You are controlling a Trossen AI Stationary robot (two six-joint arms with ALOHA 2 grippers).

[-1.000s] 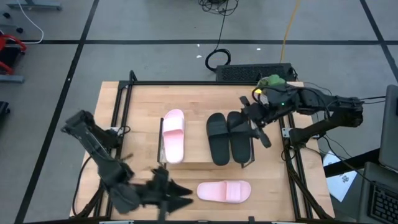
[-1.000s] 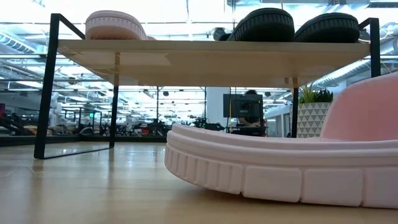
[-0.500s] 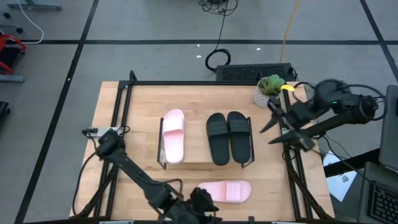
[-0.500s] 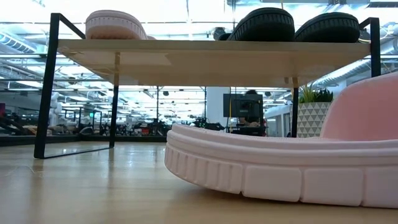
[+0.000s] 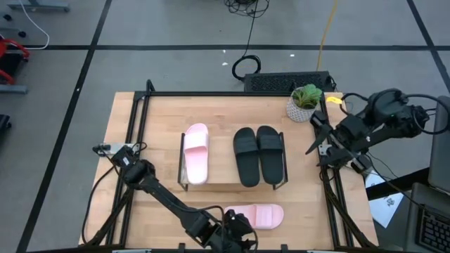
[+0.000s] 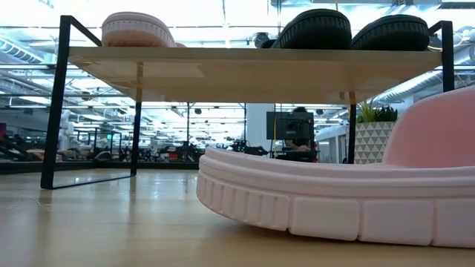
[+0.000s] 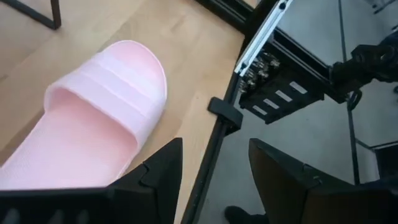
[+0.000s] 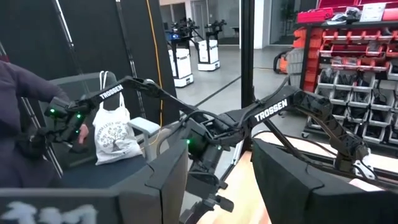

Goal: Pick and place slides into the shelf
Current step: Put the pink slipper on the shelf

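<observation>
One pale pink slide (image 5: 254, 216) lies flat on its sole on the table near the near edge; it fills the low view's foreground (image 6: 334, 200). My left gripper (image 5: 239, 226) hangs open just on its near side; in the left wrist view the slide (image 7: 93, 124) lies beside and ahead of the open gripper (image 7: 214, 180), untouched. The shelf (image 5: 221, 158) carries the other pink slide (image 5: 195, 153) and the black pair (image 5: 246, 156) (image 5: 271, 154) on its board. My right gripper (image 5: 316, 140) is open, held off the shelf's right side above the table's right edge.
A small potted plant (image 5: 304, 102) stands at the far right corner. A black metal frame (image 5: 140, 133) runs around the table. Bare table lies left of the shelf. In the right wrist view a person (image 8: 25, 124) and a white bag (image 8: 115, 134) are in the room.
My left arm swung along the near edge from the table's near left corner toward the right, ending beside the pink slide on the table. My right gripper drew back from beside the black pair toward the table's right edge. The slides have kept their places.
</observation>
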